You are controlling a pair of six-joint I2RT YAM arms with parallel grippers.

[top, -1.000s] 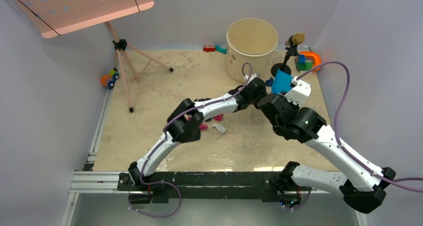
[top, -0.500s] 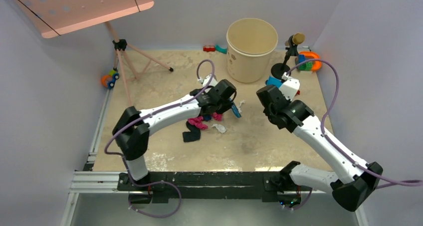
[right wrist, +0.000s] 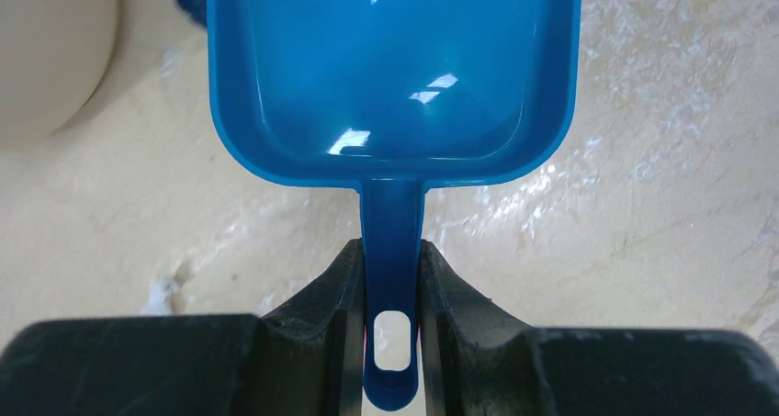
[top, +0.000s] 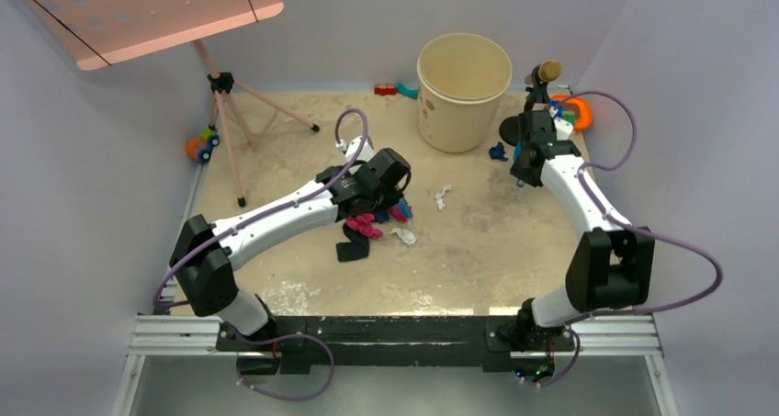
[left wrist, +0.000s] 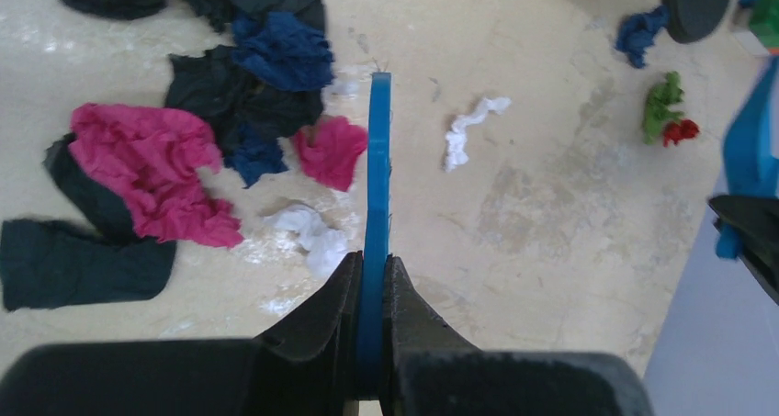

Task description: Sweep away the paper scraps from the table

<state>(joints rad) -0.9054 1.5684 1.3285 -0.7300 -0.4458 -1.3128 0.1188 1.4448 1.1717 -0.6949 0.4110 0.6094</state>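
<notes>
My left gripper [left wrist: 372,267] clamped on brush [left wrist: 378,150], just beside paper scraps [left wrist: 152,163] heaped at middle of table [top: 487,241]; right gripper [right wrist: 392,262] pinching dustpan [right wrist: 395,67] handle, well apart, near bucket [top: 464,113]. Risk, I judge: sweeping now scatters scraps, with no pan set behind them.

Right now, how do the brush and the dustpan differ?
The left tool grips the brush, seen edge-on as a thin strip; the right tool grips the dustpan, a wide open scoop, by its handle. The brush stands next to the scraps; the dustpan is empty. Both are blue, both clamped.
</notes>
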